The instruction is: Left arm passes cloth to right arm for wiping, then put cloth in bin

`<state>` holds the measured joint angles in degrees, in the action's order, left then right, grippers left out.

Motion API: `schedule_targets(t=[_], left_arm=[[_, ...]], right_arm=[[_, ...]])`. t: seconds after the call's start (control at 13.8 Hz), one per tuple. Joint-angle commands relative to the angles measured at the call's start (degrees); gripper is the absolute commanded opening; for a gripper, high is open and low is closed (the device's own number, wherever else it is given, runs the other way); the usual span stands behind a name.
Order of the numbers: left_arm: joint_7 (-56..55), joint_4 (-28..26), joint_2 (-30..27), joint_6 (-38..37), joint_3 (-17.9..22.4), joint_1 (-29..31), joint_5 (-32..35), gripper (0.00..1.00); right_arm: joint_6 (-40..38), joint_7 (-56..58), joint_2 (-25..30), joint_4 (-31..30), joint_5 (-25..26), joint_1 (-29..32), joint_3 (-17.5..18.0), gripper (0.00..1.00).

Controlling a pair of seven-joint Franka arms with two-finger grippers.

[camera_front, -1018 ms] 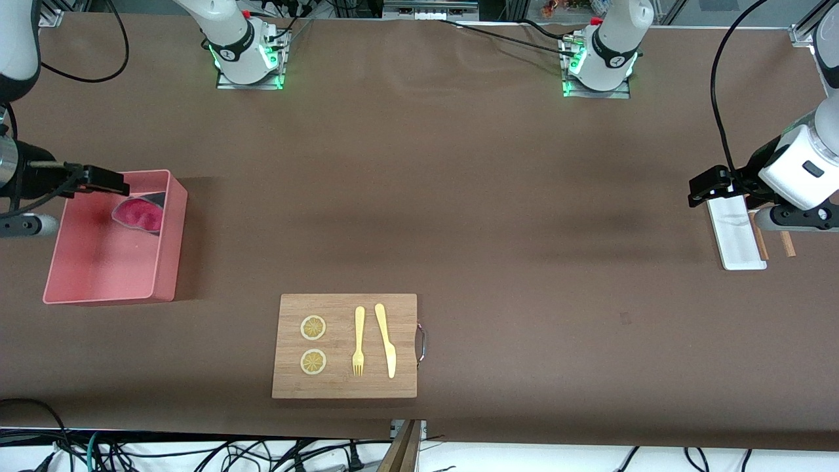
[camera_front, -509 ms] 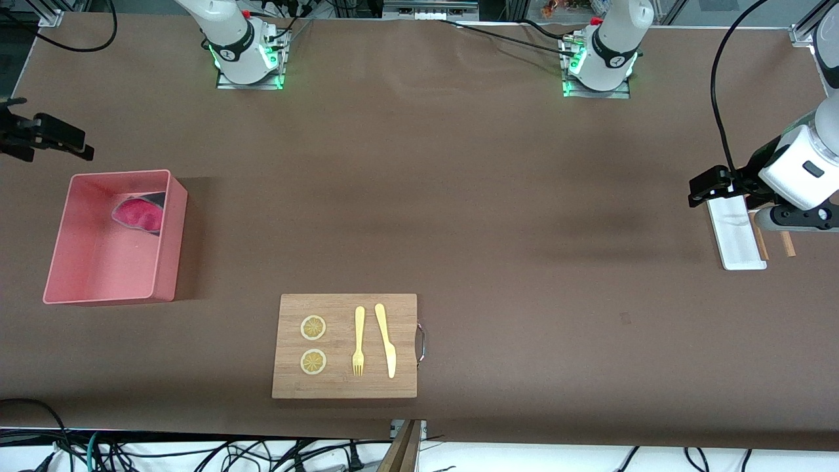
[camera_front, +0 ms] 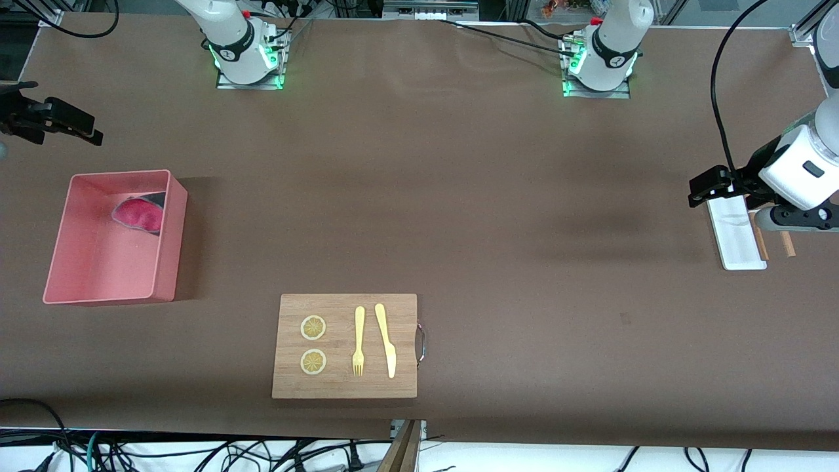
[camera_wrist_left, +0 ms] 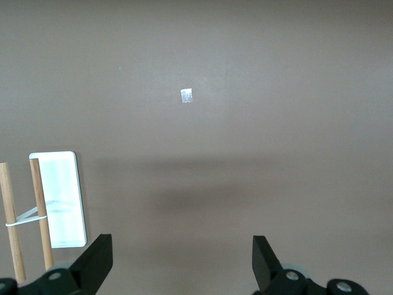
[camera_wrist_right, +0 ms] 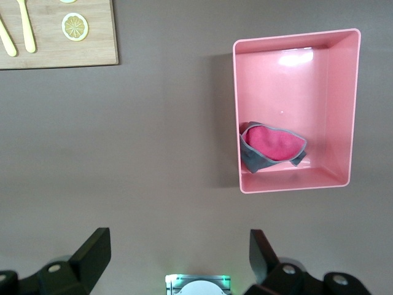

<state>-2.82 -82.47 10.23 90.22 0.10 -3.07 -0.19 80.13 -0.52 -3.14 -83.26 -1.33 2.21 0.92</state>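
Observation:
The cloth [camera_front: 139,214], crimson side up with a dark grey edge, lies crumpled in the salmon-pink bin [camera_front: 167,262], against the wall toward the middle of the table. In the right wrist view the cloth [camera_wrist_right: 273,146] sits in the bin [camera_wrist_right: 295,37] too. My right gripper [camera_front: 65,126] is open and empty, up in the air at the right arm's end of the table, beside the bin and not over it. My left gripper [camera_front: 704,187] is open and empty over the end of the small white tray [camera_front: 737,236].
A wooden cutting board [camera_front: 345,345] with two lemon slices, a yellow fork and a yellow knife lies near the front edge. Two wooden sticks [camera_wrist_left: 24,215] lie beside the white tray [camera_wrist_left: 58,196]. A small white tape mark [camera_wrist_left: 186,95] is on the brown table.
My right gripper has left the bin, where it hung over the cloth, rising and moving toward the robots' bases. The cloth stays in the bin. The left arm has not moved.

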Motion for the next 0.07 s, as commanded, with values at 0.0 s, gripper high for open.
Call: schedule_targets(t=[0.0], left_arm=[[1.0, 1.9, 1.2, -0.4, 0.1, 0.2, -0.2, 1.00]], right_arm=[[0.9, -1.1, 1.0, -1.8, 0.7, 1.2, 1.4, 1.00]])
